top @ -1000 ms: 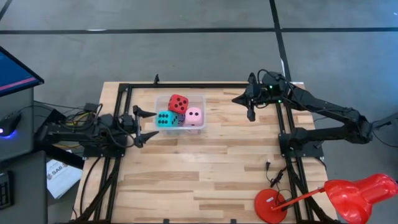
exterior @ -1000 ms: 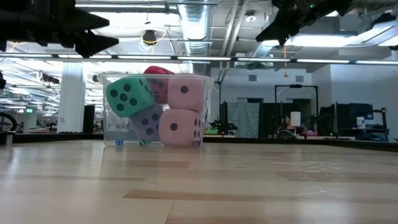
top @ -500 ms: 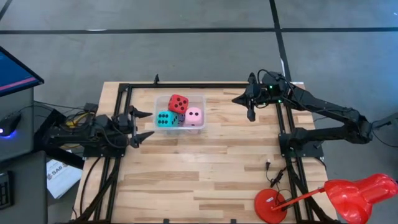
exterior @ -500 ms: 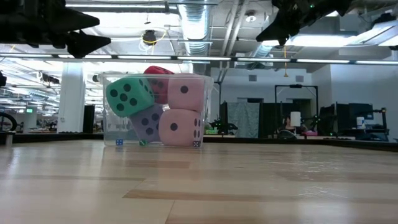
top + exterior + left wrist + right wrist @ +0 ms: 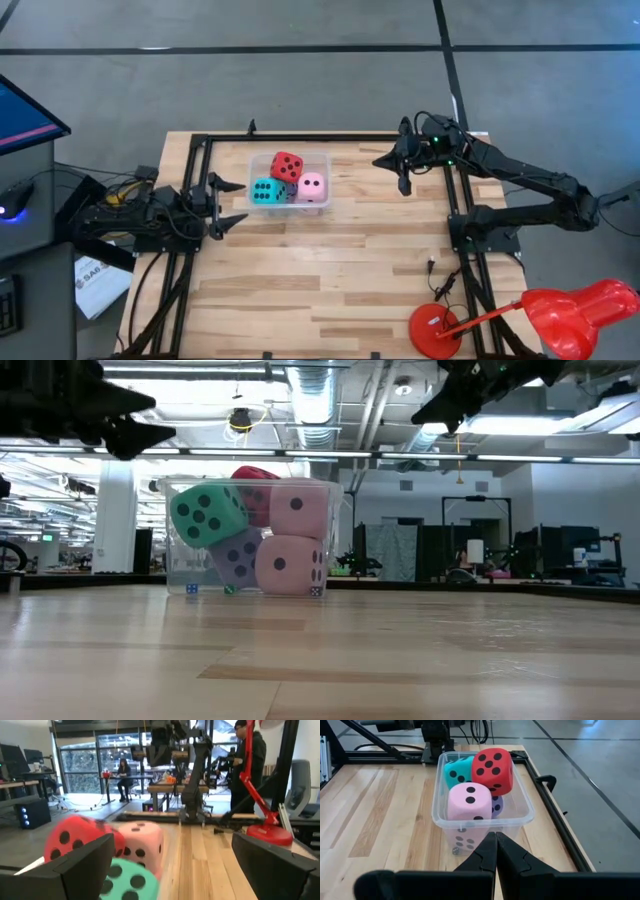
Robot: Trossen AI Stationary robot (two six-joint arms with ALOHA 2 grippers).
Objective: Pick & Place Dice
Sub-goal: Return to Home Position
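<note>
A clear plastic tub (image 5: 322, 160) stands on the table's far middle and holds five big dice and a few tiny ones. The red die (image 5: 287, 166) lies on top. The cyan die (image 5: 265, 191) and a pale pink die (image 5: 312, 185) sit beside it. The violet-blue die (image 5: 238, 558) and the second pink die (image 5: 290, 565) lie at the bottom. My left gripper (image 5: 232, 202) hovers open just left of the tub, above table height, facing the dice (image 5: 142, 842). My right gripper (image 5: 403, 172) hangs shut in the air to the right of the tub (image 5: 522, 812), pointing at it.
Black frame rails (image 5: 455, 215) run along both sides of the table. A red lamp (image 5: 560, 315) stands on its base at the near right corner. Bare wood (image 5: 320, 270) stretches from the tub to the near edge. People (image 5: 250, 755) are in the room beyond.
My left gripper has drawn back a little from the tub toward the table's left edge and stays open. The dice, the tub and my right arm have kept still.
</note>
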